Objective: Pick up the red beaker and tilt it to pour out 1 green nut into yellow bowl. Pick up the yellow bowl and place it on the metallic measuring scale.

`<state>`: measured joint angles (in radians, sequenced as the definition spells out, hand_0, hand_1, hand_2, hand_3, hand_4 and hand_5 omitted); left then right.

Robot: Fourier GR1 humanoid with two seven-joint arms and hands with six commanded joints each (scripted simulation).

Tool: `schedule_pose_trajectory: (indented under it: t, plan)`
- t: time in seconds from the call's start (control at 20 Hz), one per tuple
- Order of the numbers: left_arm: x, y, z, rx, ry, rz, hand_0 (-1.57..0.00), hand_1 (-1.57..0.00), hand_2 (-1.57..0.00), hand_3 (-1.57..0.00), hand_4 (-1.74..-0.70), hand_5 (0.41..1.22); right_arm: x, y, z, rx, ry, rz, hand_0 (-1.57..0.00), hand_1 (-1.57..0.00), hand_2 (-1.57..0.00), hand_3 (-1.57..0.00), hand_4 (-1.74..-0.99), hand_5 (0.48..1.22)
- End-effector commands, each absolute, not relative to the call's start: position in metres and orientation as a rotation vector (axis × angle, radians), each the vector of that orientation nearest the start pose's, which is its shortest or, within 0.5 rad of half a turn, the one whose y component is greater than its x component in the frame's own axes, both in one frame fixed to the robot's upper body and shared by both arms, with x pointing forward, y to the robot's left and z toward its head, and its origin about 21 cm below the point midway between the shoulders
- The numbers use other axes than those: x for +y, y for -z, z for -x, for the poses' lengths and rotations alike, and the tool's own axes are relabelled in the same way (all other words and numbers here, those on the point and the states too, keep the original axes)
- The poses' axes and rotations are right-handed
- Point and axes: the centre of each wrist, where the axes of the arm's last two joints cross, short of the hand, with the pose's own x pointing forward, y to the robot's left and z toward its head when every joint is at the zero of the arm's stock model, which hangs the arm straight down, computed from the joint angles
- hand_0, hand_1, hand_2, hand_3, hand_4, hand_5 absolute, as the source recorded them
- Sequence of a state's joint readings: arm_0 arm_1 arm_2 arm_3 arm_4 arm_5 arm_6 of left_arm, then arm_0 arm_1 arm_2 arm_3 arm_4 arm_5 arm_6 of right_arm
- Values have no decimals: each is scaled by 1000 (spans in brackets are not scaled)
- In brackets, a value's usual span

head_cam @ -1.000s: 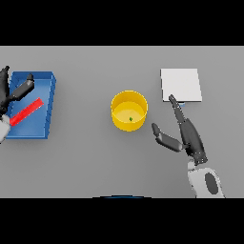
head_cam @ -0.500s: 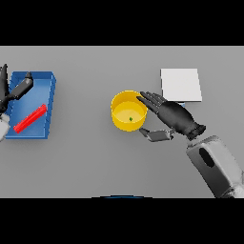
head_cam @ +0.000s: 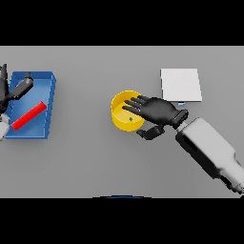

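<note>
Because the right hand (head_cam: 159,110) lies over the near-right rim of the yellow bowl (head_cam: 122,119) with its fingers stretched across the opening and the thumb reaching along the outer wall, the grip looks only half formed: fingers spread and fairly straight, not closed on the rim. Risk one: if the hand closes from this pose, the thumb may push the bowl sideways across the table rather than pinch it. Risk two: a lift on one rim edge could tip the bowl and spill the green nut (head_cam: 130,118) lying inside it. Risk three: the wrist is just beside the metallic measuring scale (head_cam: 180,85), a pale square plate at the far right, so a swing toward it could clip its near edge.

Left hand (head_cam: 10,91) shows at the far left edge, over the blue tray (head_cam: 50,102), fingers loosely extended, holding nothing. The red beaker (head_cam: 29,115) lies on its side in that tray.

Surface: flat grey table (head_cam: 90,157), matte. No walls or room visible.
</note>
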<state>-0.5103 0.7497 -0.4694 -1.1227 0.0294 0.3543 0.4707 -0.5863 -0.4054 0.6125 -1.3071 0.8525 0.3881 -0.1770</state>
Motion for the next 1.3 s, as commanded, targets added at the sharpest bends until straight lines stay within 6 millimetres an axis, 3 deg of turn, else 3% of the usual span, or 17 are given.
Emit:
schedule_pose_trajectory:
  t: [0.0,0.4,0.65,0.85,0.95,1.0,1.05,1.15,1.25]
  plan:
    - [329,-75,-350,-1102,428,-841,0,0,0,1,-747,701,-147,-64,-336,-1365,-2000,381,1,1,1,1,-1221,722]
    - [332,-74,-343,-1110,437,-841,1,1,1,1,-744,697,-121,-56,-351,-1271,-2127,359,1,1,1,1,-1258,734]
    - [338,-73,-344,-1104,426,-840,1,1,1,1,-746,698,-114,-54,-362,-1188,-2150,359,1,1,1,-2,-1270,740]
    - [338,-78,-347,-1111,431,-845,1,1,1,1,-745,699,-113,-46,-361,-1121,-2140,335,1,1,-23,-72,-1289,758]
    - [338,-74,-347,-1103,430,-853,1,1,1,1,-750,701,-112,-47,-360,-1091,-2115,334,-26,-36,-71,-141,-1302,805]
    - [341,-76,-347,-1109,428,-855,1,1,1,1,-752,701,-113,-46,-360,-1095,-2118,342,-161,-135,-147,-182,-1321,839]
    - [342,-77,-346,-1109,427,-854,1,1,1,1,-754,700,-113,-47,-362,-1096,-2129,333,-443,-422,-375,-236,-1351,915]
    - [337,-76,-345,-1110,430,-849,1,1,1,1,-755,704,-114,-46,-359,-1103,-2132,300,-849,-836,-806,-399,-1463,1025]
    - [338,-75,-345,-1107,429,-858,1,1,1,1,-756,701,-114,-48,-361,-1086,-2141,277,-1109,-1100,-1081,-706,-1557,1096]
